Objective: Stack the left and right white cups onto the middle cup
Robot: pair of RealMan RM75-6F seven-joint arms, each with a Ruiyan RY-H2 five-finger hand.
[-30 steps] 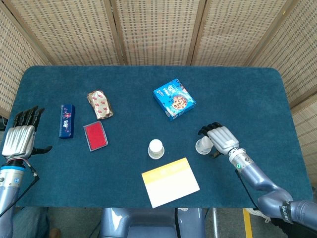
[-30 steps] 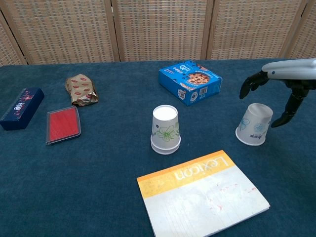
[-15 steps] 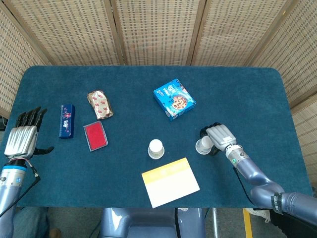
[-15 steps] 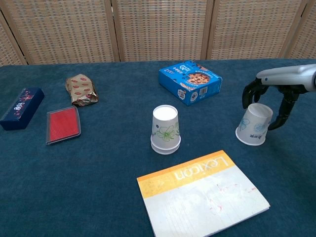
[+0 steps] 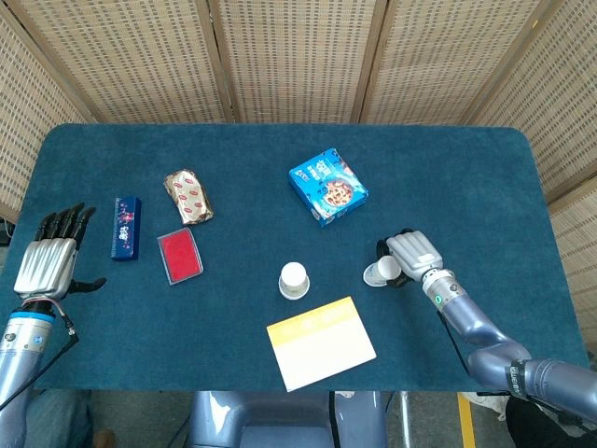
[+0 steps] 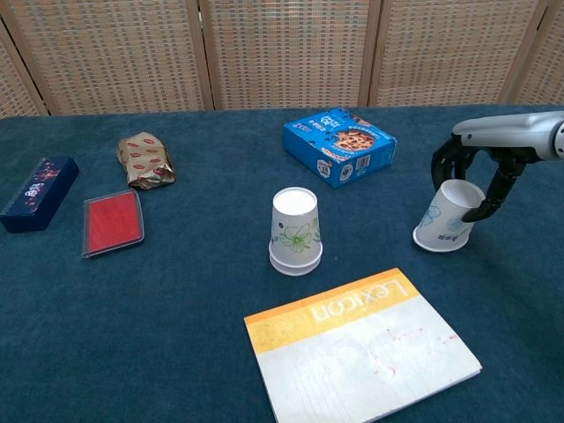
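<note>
Overhead, the right hand (image 5: 409, 257) grasps the right cup (image 5: 381, 273), which tips away from the middle cup (image 5: 293, 280) at its left; the left hand (image 5: 51, 261) hangs released, well apart. Chest-level, fingers (image 6: 448, 161) wrap that tilted cup.

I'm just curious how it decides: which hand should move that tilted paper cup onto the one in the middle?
The right hand. Its fingers already wrap the tilted cup, a short way from the middle cup. The left hand hangs open at the left table edge, left of the navy box.
</note>
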